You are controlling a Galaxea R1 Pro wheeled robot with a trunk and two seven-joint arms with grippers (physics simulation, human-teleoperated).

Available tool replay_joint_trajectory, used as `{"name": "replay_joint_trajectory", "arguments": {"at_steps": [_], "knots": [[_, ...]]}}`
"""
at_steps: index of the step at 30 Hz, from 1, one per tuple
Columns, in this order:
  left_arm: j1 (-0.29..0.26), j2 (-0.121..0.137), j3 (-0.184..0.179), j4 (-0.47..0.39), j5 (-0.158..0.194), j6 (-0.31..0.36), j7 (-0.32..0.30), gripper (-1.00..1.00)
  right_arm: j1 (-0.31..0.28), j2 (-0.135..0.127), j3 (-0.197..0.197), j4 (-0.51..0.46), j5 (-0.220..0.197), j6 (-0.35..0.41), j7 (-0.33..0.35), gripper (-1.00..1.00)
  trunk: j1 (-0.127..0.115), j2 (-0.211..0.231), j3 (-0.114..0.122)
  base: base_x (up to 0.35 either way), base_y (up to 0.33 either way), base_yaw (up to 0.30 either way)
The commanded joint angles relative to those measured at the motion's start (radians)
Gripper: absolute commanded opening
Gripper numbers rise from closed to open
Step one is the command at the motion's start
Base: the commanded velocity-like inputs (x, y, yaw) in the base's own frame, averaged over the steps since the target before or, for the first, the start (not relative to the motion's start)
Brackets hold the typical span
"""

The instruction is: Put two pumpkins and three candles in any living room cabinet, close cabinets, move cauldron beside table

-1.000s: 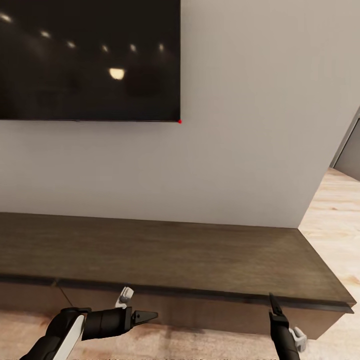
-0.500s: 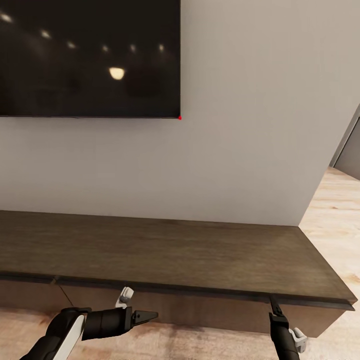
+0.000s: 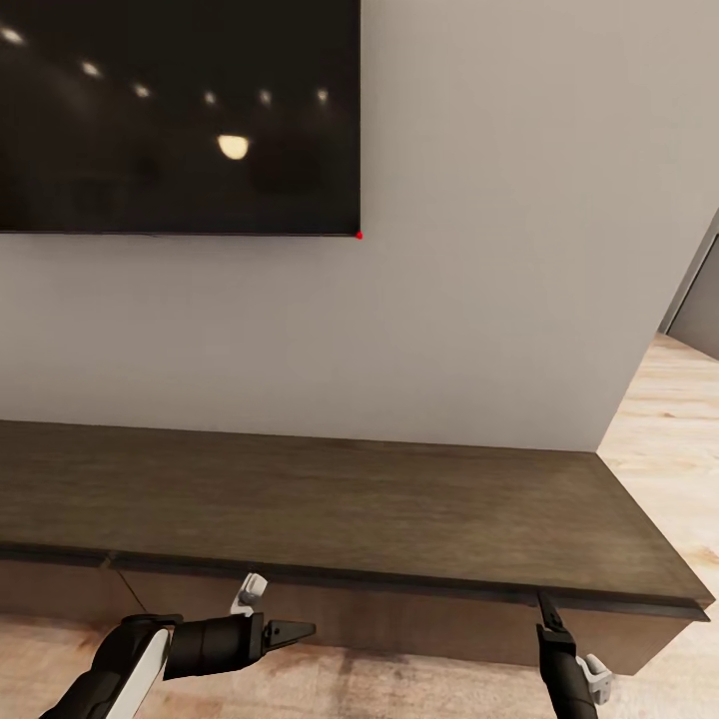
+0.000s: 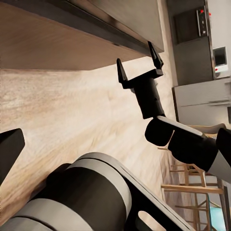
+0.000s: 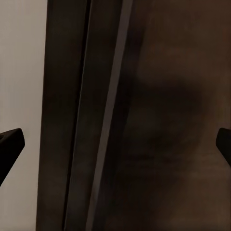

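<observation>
The long dark-brown cabinet [image 3: 350,499] runs along the wall, its drawer fronts shut below the top lip. My right gripper [image 3: 544,605] points up at the front edge near the cabinet's right end, open and holding nothing. The right wrist view looks closely at the dark drawer front [image 5: 163,120], with a fingertip at each side edge. My left gripper [image 3: 300,631] is open, lies low in front of the cabinet and points right. From the left wrist, the right gripper [image 4: 138,60] stands spread under the cabinet lip [image 4: 57,43]. The pumpkins, candles and cauldron are out of view.
A large black TV [image 3: 180,115] hangs on the pale wall above the unit. Light wooden floor [image 3: 659,429] runs past the cabinet's right end toward a doorway [image 3: 699,310]. The left wrist view has kitchen appliances [image 4: 202,57] and wooden stools [image 4: 192,192] far off.
The head view shifted slightly, so the TV and cabinet sit a little higher in the picture. The right gripper's tip now sits a little lower against the cabinet lip. The left arm has not moved.
</observation>
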Motion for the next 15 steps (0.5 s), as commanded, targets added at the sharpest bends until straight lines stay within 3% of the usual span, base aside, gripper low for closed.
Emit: {"name": "replay_joint_trajectory", "arguments": {"at_steps": [1,15], "knots": [[-0.001,0.001,-0.001,0.0,0.002,0.004,-0.001,1.0,-0.001,-0.001,0.005,0.001,-0.008,-0.004,0.003,1.0,0.0,0.0,-0.001,0.0,0.0,0.0],[-0.001,0.0,-0.001,0.0,0.001,0.004,-0.001,1.0,-0.001,0.0,0.005,0.001,-0.008,-0.005,0.003,1.0,0.0,0.0,-0.001,0.012,0.0,0.0]]}}
